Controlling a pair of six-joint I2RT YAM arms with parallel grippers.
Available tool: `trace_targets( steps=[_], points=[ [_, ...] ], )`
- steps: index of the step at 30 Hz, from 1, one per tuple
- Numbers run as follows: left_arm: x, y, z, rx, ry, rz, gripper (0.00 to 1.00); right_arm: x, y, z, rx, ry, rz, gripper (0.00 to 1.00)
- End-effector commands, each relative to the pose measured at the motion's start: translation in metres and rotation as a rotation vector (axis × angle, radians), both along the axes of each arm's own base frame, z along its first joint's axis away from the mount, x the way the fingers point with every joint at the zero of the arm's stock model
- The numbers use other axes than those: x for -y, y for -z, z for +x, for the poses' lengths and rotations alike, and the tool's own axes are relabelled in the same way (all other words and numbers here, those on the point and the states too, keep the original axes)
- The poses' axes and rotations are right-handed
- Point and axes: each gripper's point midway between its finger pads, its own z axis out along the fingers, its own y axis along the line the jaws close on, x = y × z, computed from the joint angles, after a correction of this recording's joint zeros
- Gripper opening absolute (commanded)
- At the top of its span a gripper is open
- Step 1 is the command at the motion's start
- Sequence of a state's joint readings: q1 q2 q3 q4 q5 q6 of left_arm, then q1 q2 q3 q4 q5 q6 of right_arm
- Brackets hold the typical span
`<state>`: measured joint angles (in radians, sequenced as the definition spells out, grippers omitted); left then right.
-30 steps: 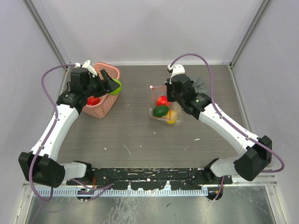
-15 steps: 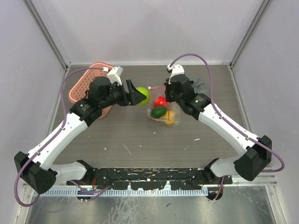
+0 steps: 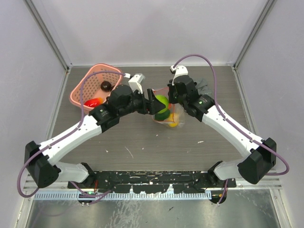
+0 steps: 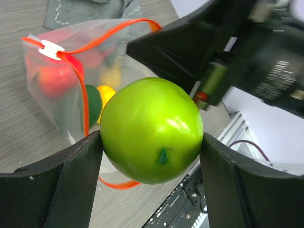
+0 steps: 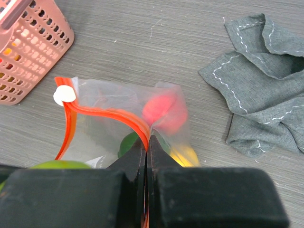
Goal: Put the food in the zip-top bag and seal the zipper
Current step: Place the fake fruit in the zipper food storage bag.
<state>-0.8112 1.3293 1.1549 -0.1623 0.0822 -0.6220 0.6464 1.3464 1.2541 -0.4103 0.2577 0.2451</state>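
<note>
two pieces of food, a dark fruit (image 3: 105,85) and a red fruit (image 3: 92,101), sit in the pink basket (image 3: 88,78) at the far left of the table (image 3: 137,142), so the loading is not finished. moving across, the left gripper (image 3: 154,102) grasps a bright green apple (image 4: 151,128) between both fingers and holds it right at the open mouth of the zip-top bag (image 4: 52,95), not yet inside as far as i can see. in the bag lie a red piece (image 5: 164,111), a dark green piece (image 5: 128,142) and a yellow piece (image 5: 185,154). the zipper (image 5: 109,114) gapes, its white slider (image 5: 64,95) parked at one end. the right gripper (image 5: 147,152) is clenched on the bag's mouth edge, holding it up. further right a grey cloth (image 5: 259,90) lies crumpled, apart from the bag. by my reckoning the job is past halfway: the apple wants dropping in, the basket's two want fetching, then the zipper wants running shut.
</note>
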Motion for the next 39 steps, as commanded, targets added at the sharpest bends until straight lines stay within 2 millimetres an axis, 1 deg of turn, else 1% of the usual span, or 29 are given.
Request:
trace_targets(
  steps=[1, 6, 9, 11, 14, 17, 26, 28, 29, 34, 39],
  points=[
    [0.007, 0.011, 0.007, 0.015, -0.048, 0.016, 0.33, -0.014, -0.029, 0.005, 0.077, -0.018, 0.093, 0.0],
    [0.014, 0.029, 0.006, -0.005, -0.046, 0.057, 0.38, -0.018, -0.027, 0.006, 0.07, -0.027, 0.101, 0.01],
    [0.022, 0.03, 0.003, 0.0, -0.023, 0.061, 0.44, -0.019, -0.027, 0.007, 0.069, -0.025, 0.103, 0.01],
    [0.028, 0.029, 0.0, 0.012, -0.003, 0.062, 0.49, -0.019, -0.027, 0.007, 0.069, -0.025, 0.104, 0.01],
    [0.033, 0.03, -0.003, 0.015, 0.018, 0.068, 0.63, -0.019, -0.027, 0.006, 0.07, -0.025, 0.105, 0.01],
    [0.034, 0.032, -0.004, 0.012, 0.021, 0.07, 0.7, -0.019, -0.025, 0.006, 0.067, -0.026, 0.104, 0.01],
    [0.033, 0.023, -0.009, 0.027, 0.038, 0.046, 0.85, -0.018, -0.022, 0.006, 0.062, -0.024, 0.102, 0.01],
    [0.031, 0.022, -0.009, 0.032, 0.034, 0.048, 0.87, -0.018, -0.021, 0.006, 0.06, -0.024, 0.1, 0.01],
    [0.03, 0.022, -0.009, 0.033, 0.034, 0.05, 0.9, -0.018, -0.02, 0.005, 0.06, -0.025, 0.1, 0.01],
    [0.026, 0.017, -0.01, 0.042, 0.024, 0.05, 0.94, -0.018, -0.02, 0.005, 0.059, -0.026, 0.098, 0.01],
    [0.013, -0.001, -0.012, 0.087, 0.001, 0.042, 0.96, -0.018, -0.02, 0.005, 0.061, -0.028, 0.093, 0.01]
  ],
)
